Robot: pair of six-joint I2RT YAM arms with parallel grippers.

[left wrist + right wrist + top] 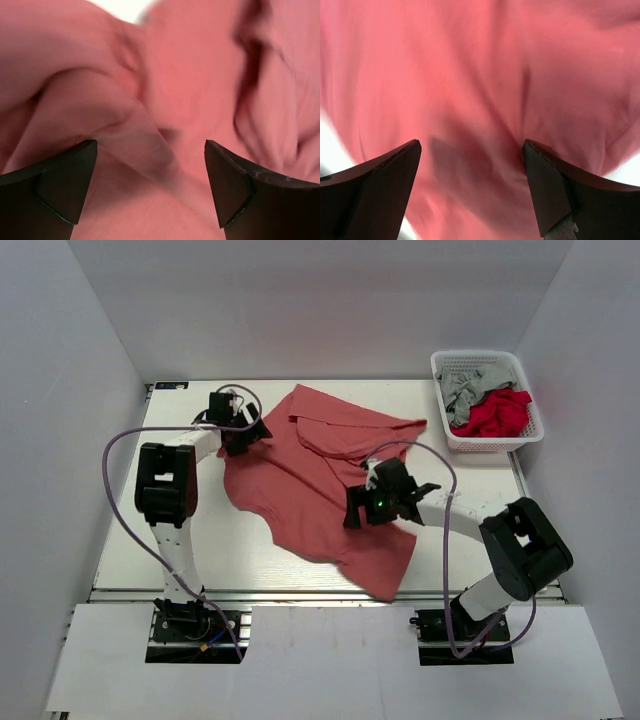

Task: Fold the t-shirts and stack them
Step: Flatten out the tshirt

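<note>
— Sprawling across the table like that, why is the salmon t-shirt not flat?
— It lies mid-table, rumpled, with a far flap folded over itself and one corner reaching the near edge. My guess is it has to be spread out before any fold can be made.
— And the white basket at the far right corner?
— It holds a grey shirt and a red shirt, bunched together. I take them for the ones awaiting their turn, set well apart from the working area.
— What about the left gripper?
— It sits at the shirt's far left edge, fingers spread wide, a ridge of cloth between them but not pinched. That looks like lining up for a grasp there.
— The right gripper?
— Low over the shirt's right half, its fingers apart too, grasping nothing. Cloth fills its view, blurred. It is probably placed to take the opposite side.
</note>
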